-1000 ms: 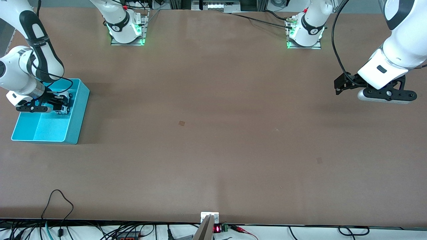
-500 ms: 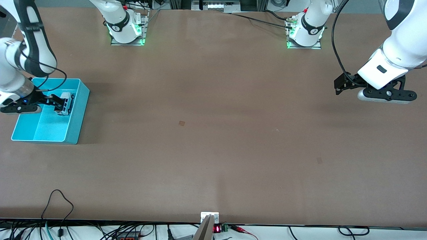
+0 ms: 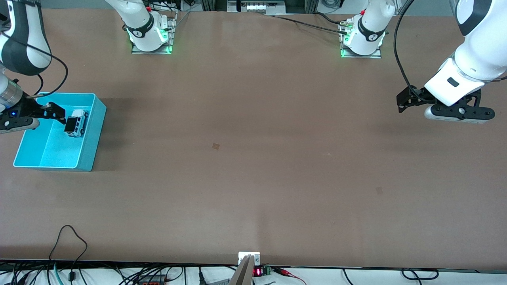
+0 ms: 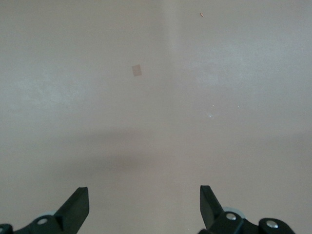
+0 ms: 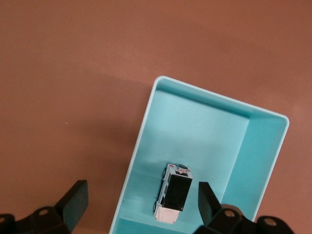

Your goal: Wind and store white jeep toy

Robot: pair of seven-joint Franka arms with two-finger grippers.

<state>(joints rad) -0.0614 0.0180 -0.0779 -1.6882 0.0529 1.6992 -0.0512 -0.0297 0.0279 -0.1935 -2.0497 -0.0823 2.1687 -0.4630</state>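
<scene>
The white jeep toy (image 3: 76, 122) (image 5: 173, 193), with its black roof panel up, rests on the floor of the cyan bin (image 3: 90, 147) (image 5: 209, 99) beside the wall that faces the table's middle. My right gripper (image 3: 55, 111) (image 5: 141, 196) hangs open above the bin, a little toward the right arm's end from the jeep, and its fingers are clear of the toy. My left gripper (image 3: 401, 103) (image 4: 144, 199) waits open over bare table at the left arm's end, with nothing between its fingers.
The bin stands near the table edge at the right arm's end. A small square patch (image 3: 216, 146) (image 4: 138, 70) marks the brown tabletop. Cables (image 3: 71, 237) trail along the edge nearest the front camera. Both arm bases (image 3: 150, 35) stand along the edge farthest from the front camera.
My right gripper has opened and let go of the jeep, then drawn away toward the right arm's end. The jeep stays in the bin. The left arm has not moved.
</scene>
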